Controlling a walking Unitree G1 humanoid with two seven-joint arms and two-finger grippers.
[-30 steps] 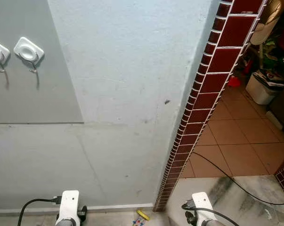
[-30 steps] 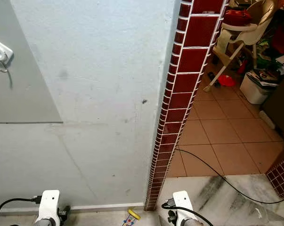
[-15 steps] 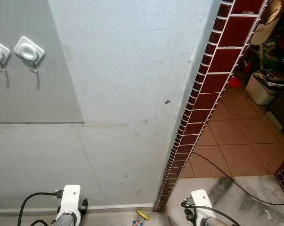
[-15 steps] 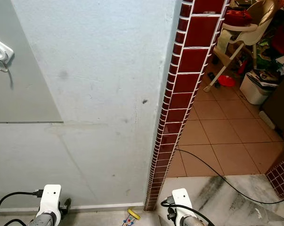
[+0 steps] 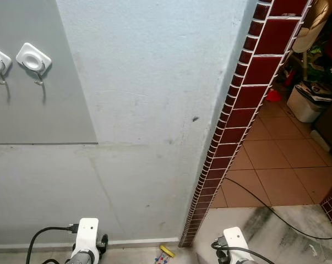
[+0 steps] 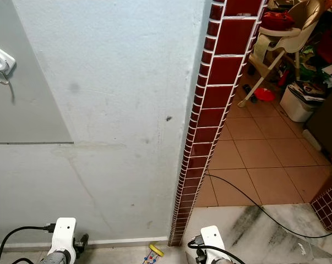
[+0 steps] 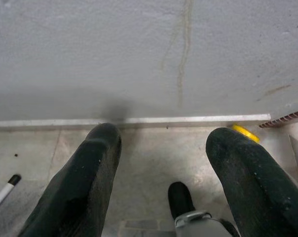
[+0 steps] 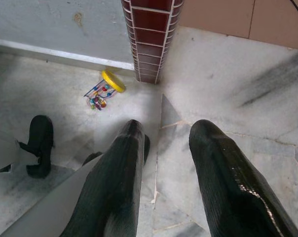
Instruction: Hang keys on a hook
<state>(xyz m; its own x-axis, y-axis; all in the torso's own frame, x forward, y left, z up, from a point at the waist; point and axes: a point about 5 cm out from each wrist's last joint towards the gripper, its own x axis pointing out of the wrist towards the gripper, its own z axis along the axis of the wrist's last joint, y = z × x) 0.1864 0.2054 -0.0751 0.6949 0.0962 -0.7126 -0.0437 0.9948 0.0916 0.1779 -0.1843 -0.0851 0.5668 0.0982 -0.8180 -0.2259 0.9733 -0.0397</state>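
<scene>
A bunch of keys (image 8: 102, 91) with a yellow tag and coloured beads lies on the marble floor, at the foot of the wall beside the red tiled pillar; it is also seen as the keys (image 5: 164, 253). Two white hooks (image 5: 33, 58) are stuck high on a grey panel at the upper left of the wall. My left gripper (image 7: 163, 148) hangs open over the floor by the skirting, with nothing between its fingers. My right gripper (image 8: 168, 136) is open too, above the floor a short way from the keys. Both wrists show low down, the left wrist (image 5: 86, 242) and the right wrist (image 5: 234, 242).
The red tiled pillar (image 5: 240, 104) ends the pale wall (image 5: 154, 82). To its right a black cable (image 5: 276, 212) crosses the tiled floor towards a white bin (image 5: 309, 102), a high chair (image 6: 278, 38) and clutter. A thin stick (image 7: 3, 190) lies on the floor.
My left wrist has drifted slightly right and my right wrist has barely moved. The keys and the hooks have stayed in place.
</scene>
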